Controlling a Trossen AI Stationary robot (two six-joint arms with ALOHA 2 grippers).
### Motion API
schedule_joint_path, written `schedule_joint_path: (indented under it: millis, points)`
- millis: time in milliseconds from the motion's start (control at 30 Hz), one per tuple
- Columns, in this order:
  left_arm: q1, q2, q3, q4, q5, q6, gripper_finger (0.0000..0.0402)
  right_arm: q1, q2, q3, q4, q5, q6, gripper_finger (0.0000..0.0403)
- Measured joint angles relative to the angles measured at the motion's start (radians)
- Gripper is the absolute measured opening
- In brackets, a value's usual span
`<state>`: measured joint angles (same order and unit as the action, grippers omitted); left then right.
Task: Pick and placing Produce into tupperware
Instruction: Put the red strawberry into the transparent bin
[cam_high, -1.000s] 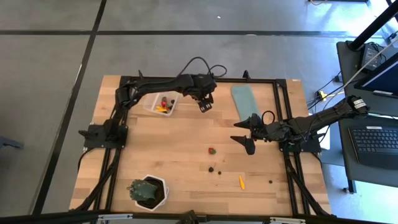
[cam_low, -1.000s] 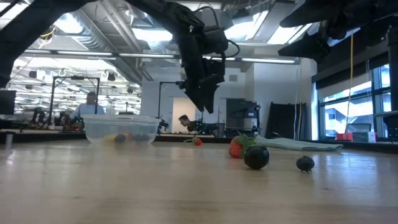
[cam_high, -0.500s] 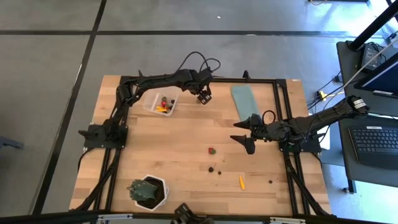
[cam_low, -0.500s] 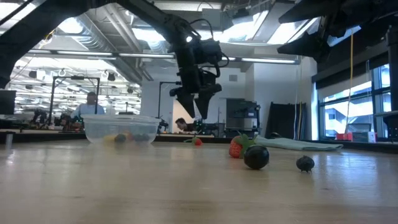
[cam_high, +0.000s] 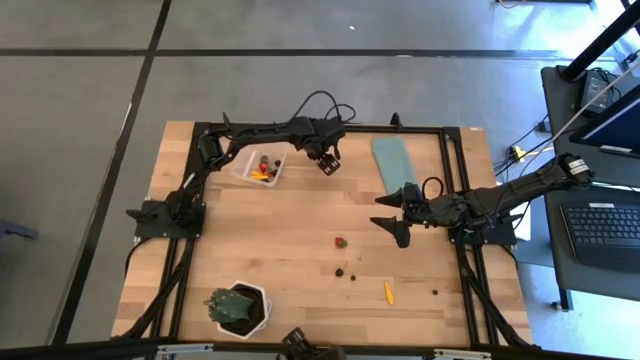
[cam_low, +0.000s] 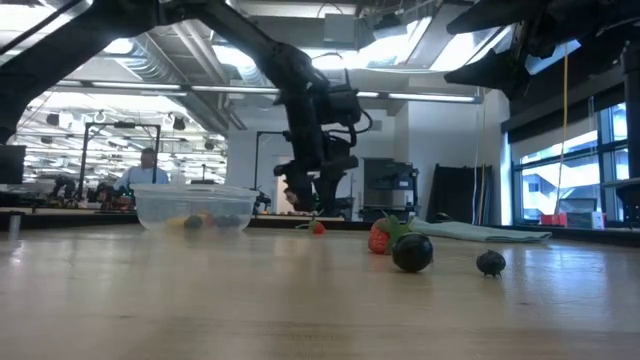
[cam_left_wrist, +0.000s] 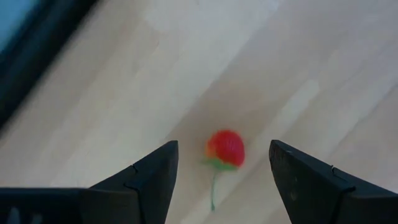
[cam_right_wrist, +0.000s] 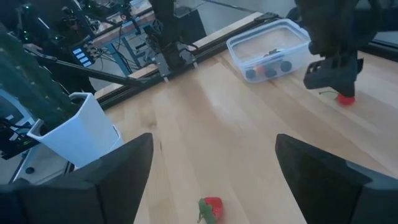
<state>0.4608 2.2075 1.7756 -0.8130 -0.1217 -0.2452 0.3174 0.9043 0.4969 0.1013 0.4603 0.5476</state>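
Observation:
My left gripper (cam_high: 325, 160) is open and points down over a tiny red piece with a green stem (cam_left_wrist: 225, 149). The piece lies on the table just right of the clear tub (cam_high: 260, 165), and the fingers stand on either side of it without touching. In the low view this gripper (cam_low: 312, 198) hangs just above the piece (cam_low: 318, 228). The tub (cam_low: 195, 208) holds red, dark and yellow pieces (cam_high: 263, 166). My right gripper (cam_high: 389, 214) is open and waits above the table's right half. A red strawberry (cam_high: 341, 241), dark pieces (cam_high: 339, 271) and an orange piece (cam_high: 388, 292) lie loose on the table.
A flat teal cloth (cam_high: 393, 162) lies at the far right of the table. A green plant in a white pot (cam_high: 238, 308) stands at the near left. Black frame rails run along the table's edges. Bare wood lies between the tub and the loose pieces.
My left gripper has come down close over the small red piece beside the tub. My right arm and the produce have kept still.

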Motion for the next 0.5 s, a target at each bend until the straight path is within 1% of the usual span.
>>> schedule_joint_path:
  millis: [67,133,200,300,333,433,500]
  points:
    - [0.005,0.001,0.0,-0.036,0.027,-0.006,0.0243,0.0,0.0,0.0,0.004,0.0,-0.001,0.0339]
    - [0.006,0.013,0.002,-0.026,0.031,-0.007,0.0243,0.0,0.0,0.0,0.006,0.0,-0.002,0.0339]
    - [0.009,0.018,-0.001,-0.05,0.035,-0.007,0.0243,0.0,0.0,0.0,0.006,0.0,-0.003,0.0339]
    - [0.009,0.026,0.001,-0.024,0.037,-0.001,0.0243,0.0,0.0,0.0,0.007,0.0,-0.003,0.0339]
    - [0.009,0.026,0.001,-0.034,0.037,0.011,0.0243,0.0,0.0,0.0,0.008,0.0,-0.003,0.0339]
    - [0.008,0.039,0.001,0.0,0.043,0.043,0.0243,0.0,0.0,0.0,0.009,0.0,-0.004,0.0339]
    - [0.008,0.042,0.0,-0.013,0.049,0.045,0.0243,0.0,0.0,0.0,0.01,0.0,-0.003,0.0339]
